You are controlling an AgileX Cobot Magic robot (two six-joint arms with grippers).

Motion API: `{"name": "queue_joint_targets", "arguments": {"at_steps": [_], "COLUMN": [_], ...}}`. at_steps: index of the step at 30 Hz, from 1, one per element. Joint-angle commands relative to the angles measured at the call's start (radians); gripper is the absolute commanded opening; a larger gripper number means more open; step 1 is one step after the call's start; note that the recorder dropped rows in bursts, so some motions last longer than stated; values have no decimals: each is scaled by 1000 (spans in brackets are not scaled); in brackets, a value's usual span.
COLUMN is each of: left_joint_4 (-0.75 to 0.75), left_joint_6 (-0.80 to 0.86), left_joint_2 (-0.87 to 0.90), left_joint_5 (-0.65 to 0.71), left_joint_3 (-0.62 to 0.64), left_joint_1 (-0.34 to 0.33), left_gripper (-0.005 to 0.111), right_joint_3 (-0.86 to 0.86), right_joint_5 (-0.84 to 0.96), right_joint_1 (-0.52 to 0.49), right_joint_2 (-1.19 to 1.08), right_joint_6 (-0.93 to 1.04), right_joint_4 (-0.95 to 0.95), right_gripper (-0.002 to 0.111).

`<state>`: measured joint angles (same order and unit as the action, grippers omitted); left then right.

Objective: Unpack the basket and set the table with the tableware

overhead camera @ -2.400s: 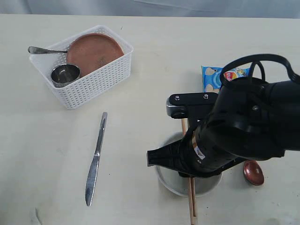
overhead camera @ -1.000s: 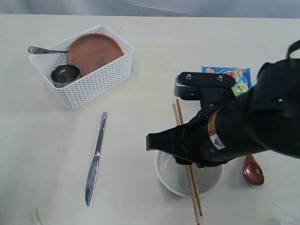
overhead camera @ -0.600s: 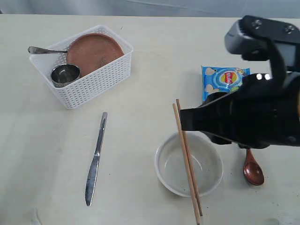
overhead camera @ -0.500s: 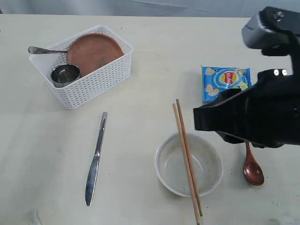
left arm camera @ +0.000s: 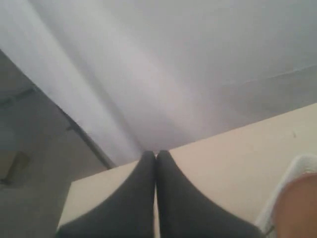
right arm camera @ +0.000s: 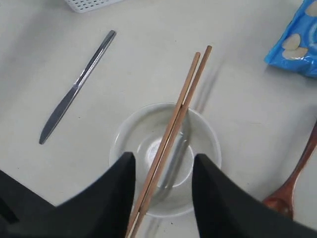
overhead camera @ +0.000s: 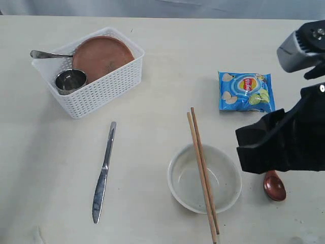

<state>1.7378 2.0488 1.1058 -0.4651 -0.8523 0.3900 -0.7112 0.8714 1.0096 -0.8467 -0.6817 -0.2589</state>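
Wooden chopsticks (overhead camera: pixel 200 173) across bowl (overhead camera: pixel 177 190) | right end effector (right arm camera: pixel 162 163) jaws apart

Bright even light, soft faint shadows; left wrist view blurred.

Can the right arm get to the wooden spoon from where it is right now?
Probably yes. The spoon lies on the table beside the bowl, with nothing visible on it. The right gripper hangs near with open fingers. The chopsticks rest across the bowl, clear of it.
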Motion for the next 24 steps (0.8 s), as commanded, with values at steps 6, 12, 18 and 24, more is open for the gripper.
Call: {"name": "queue_joint_targets", "arguments": {"at_steps": [6,12,18,24], "left_joint_4": [-482,-409,-287,7], "left_joint_6": [49,29,49,-3], "left_joint_2": [159,299,411,414], "left_joint_5": [451,311,292,199], "left_joint_3": [-15,-15,-15,-49], "left_joint_1": [-362,-416,-416,-416], "left_gripper": [0,0,0,0], "right_joint_3": [2,2,2,2], "right_joint_5": [8,8,8,-1], "right_joint_1": [4,4,4,4], "right_joint_2": [7,7,7,7], "right_joint_6": [46,46,46,46], "right_joint_4": [-9,7,27,29], "right_gripper": [37,37,37,37]}}
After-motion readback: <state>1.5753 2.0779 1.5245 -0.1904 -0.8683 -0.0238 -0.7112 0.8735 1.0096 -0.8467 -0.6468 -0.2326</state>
